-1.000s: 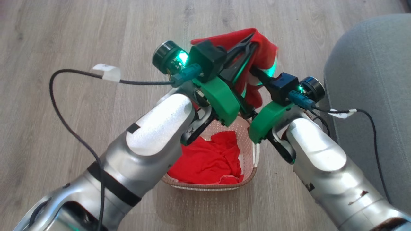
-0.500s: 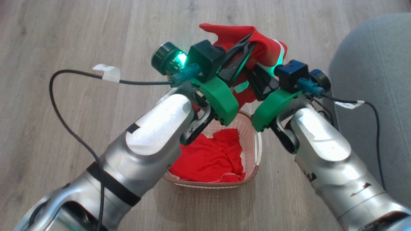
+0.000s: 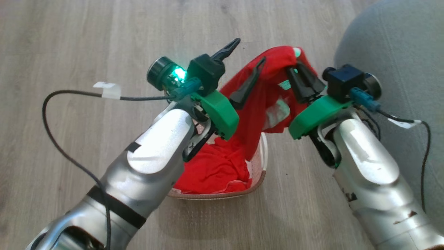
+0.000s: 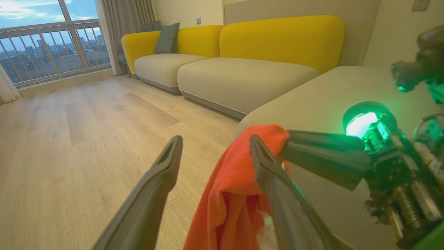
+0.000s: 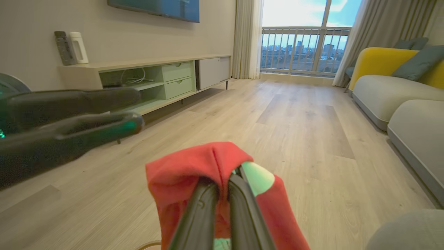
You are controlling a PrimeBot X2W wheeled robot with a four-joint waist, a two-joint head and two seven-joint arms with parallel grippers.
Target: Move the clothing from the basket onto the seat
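Item one: my right pincer (image 3: 295, 67) is clamped on the banded red garment (image 3: 258, 100), which hangs over the basket (image 3: 258, 177). My left pincer (image 3: 250, 50) stands wide, one finger across the cloth; I cannot tell whether it touches. Item two: more red clothing (image 3: 211, 170) lies in the basket on the floor (image 3: 69, 41), half hidden by my left forearm (image 3: 156, 149); the seat (image 3: 392, 45) is cut off at the right.

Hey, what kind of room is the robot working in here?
Most likely an apartment living room: a yellow-backed sofa, a low media cabinet under a wall screen, and a balcony window overlooking city buildings.
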